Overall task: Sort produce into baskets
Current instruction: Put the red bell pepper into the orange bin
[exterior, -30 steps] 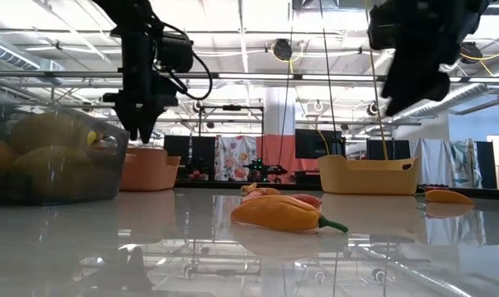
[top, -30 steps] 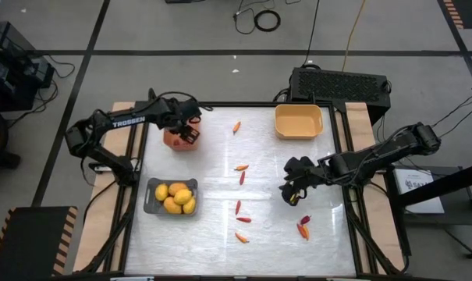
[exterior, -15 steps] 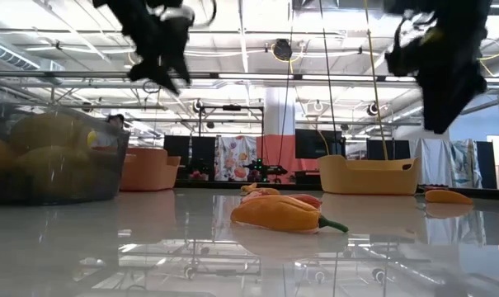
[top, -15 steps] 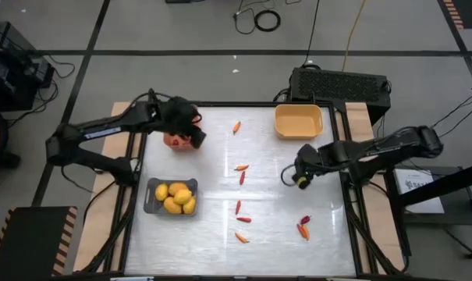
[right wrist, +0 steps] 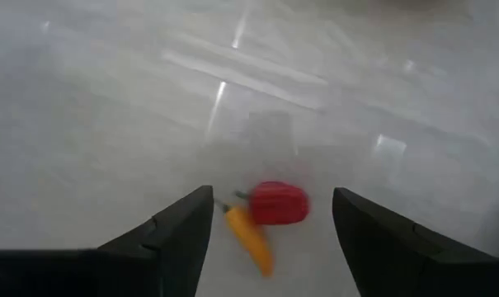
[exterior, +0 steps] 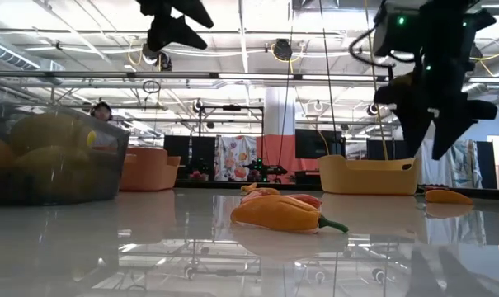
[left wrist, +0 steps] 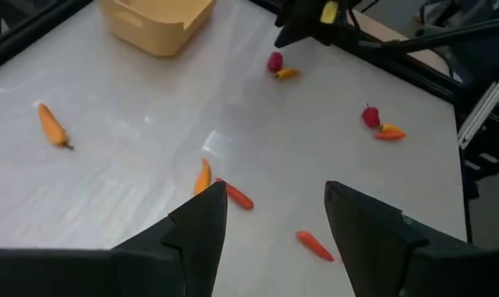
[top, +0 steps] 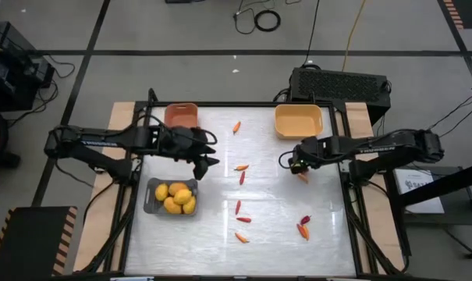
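Both grippers, left and right, hover with fingers spread, holding nothing, mid-table.

The left arm reaches in from the left edge of the high view, stretched almost level toward mid-frame. Its left gripper sits left of centre, raised off the table, fingers parted with nothing between them. The right arm comes in from the right edge, also nearly level. Its right gripper sits right of centre, fingers spread, holding nothing.
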Controlling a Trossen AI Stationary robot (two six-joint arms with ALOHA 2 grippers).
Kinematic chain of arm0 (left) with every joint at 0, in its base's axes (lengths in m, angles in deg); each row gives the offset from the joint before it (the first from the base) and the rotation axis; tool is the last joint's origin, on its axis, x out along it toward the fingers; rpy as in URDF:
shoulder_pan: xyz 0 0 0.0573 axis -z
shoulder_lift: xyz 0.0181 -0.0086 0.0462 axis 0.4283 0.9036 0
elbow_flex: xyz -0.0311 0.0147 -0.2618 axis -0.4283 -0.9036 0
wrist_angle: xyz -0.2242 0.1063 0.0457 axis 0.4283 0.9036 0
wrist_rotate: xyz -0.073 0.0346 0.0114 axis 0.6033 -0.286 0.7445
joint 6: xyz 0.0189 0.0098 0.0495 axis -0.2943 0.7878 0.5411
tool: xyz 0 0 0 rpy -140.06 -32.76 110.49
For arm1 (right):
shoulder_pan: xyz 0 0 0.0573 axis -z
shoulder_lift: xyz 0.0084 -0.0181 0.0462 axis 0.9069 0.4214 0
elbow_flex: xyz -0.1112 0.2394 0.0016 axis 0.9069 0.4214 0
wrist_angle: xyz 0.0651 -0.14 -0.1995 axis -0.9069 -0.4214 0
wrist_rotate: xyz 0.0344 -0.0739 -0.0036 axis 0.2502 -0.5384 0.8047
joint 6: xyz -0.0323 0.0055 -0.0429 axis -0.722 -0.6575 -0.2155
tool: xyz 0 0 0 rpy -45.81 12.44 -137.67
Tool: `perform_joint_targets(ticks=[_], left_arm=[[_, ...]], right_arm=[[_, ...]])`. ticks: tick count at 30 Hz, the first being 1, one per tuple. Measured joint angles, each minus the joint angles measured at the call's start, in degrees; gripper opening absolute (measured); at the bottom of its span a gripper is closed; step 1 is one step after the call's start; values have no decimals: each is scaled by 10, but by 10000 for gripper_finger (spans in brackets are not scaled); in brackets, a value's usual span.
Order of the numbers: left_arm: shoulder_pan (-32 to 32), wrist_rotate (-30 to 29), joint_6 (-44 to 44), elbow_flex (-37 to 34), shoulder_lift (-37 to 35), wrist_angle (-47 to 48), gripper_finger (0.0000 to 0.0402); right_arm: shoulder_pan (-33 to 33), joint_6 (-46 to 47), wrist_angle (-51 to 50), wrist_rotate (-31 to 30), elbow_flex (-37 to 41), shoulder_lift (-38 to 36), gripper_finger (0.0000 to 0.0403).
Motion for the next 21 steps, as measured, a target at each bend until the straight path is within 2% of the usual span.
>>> perform_joint_targets(ticks=[8, 15, 21], left_arm=[[24, -26, -29, 0, 7, 4, 212], [38, -46, -45, 0, 7, 2, 212], [39, -50, -45, 0, 7, 2, 212]], right_arm=[[15, 65, 44, 0, 52, 9, 274], [15, 96, 125, 0, 97, 10, 267], [15, 119, 130, 0, 116, 10, 252]])
